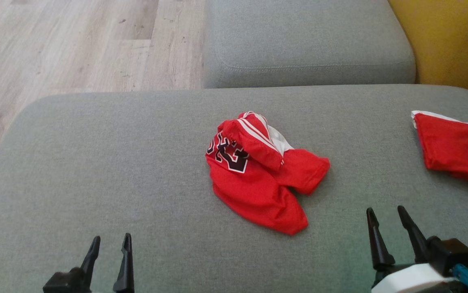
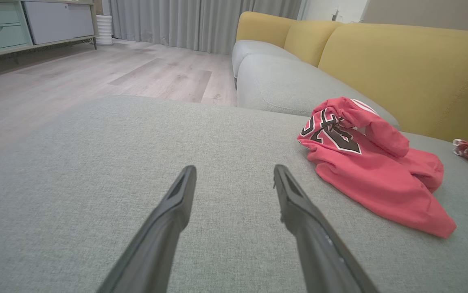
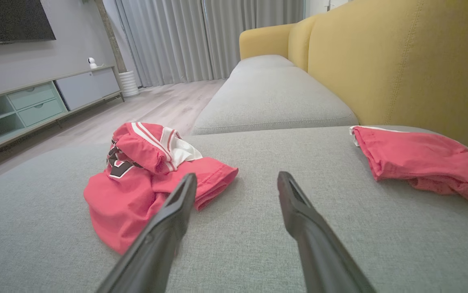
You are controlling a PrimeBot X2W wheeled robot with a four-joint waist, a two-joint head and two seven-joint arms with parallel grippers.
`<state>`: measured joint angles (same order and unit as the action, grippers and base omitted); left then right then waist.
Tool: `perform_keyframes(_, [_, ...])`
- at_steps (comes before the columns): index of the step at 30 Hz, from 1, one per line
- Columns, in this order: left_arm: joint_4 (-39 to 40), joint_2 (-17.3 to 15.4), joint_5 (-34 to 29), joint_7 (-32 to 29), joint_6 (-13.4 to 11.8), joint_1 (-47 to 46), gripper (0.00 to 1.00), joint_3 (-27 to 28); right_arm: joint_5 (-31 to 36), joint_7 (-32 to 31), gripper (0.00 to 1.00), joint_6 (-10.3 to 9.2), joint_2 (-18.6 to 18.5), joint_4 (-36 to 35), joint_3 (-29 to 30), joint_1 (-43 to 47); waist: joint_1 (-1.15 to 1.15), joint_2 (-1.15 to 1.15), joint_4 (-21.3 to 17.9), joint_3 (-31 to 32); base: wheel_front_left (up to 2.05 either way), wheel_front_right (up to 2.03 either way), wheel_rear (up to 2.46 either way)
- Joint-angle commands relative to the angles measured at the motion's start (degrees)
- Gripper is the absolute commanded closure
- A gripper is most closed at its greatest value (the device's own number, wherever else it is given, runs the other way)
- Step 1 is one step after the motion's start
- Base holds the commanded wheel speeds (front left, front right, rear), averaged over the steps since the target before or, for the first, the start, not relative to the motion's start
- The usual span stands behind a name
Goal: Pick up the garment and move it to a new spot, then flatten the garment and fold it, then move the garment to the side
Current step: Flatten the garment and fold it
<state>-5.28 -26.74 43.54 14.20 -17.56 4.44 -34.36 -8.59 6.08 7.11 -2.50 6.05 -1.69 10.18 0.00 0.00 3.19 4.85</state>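
Observation:
A crumpled red garment (image 1: 260,173) with white stripes and a dark number print lies bunched in the middle of the grey sofa seat (image 1: 116,171). The left wrist view has the garment (image 2: 370,167) off to the right, and the right wrist view has the garment (image 3: 148,179) to the left. My left gripper (image 1: 110,244) stands open at the lower left, well short of it, with nothing between its fingers (image 2: 181,195). My right gripper (image 1: 386,217) is open at the lower right, near the garment's right end, fingers (image 3: 295,203) apart and bare.
A second red cloth (image 1: 455,148) with a white edge lies at the right end of the seat. Another grey cushion (image 1: 307,40) sits behind, yellow backrest (image 1: 449,40) to the right. Wooden floor (image 1: 67,44) lies beyond the seat's left edge.

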Motion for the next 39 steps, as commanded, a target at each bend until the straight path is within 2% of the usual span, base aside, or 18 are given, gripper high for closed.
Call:
perform_keyframes(1, [1.08,-1.04,-0.18,0.63,0.22,-2.53,0.00,2.59,0.08,0.78,0.00,0.37,-0.38,-1.48,-1.60,-2.15,0.00,0.00,-0.06,0.01,0.00,0.00,0.00])
perform_keyframes(10, [-0.46,0.25,-0.63,0.73,1.12,-2.78,0.00,3.08,-0.01,1.32,0.00,0.37,-0.38,0.55,-1.62,-2.93,0.00,0.00,-0.06,-0.08,0.00,0.00,0.00])
perform_keyframes(24, [-0.54,0.29,-1.42,0.69,1.24,-3.43,0.00,3.01,-0.26,1.28,0.00,0.37,-0.38,1.07,-1.25,-3.85,0.00,0.00,0.74,-0.86,0.00,0.00,0.00])
perform_keyframes(33, [1.32,0.73,-2.95,-0.12,0.82,-5.27,0.00,1.48,0.59,-1.35,0.00,0.37,-0.38,1.15,-1.78,-10.86,0.00,0.00,3.83,-3.47,0.00,0.00,0.00])
perform_keyframes(39, [2.28,2.29,-4.09,-0.45,0.86,-7.19,0.00,-0.15,1.43,-6.21,0.00,0.37,-0.38,7.14,-3.59,-19.40,0.00,0.00,7.92,-7.55,0.00,0.00,0.00])
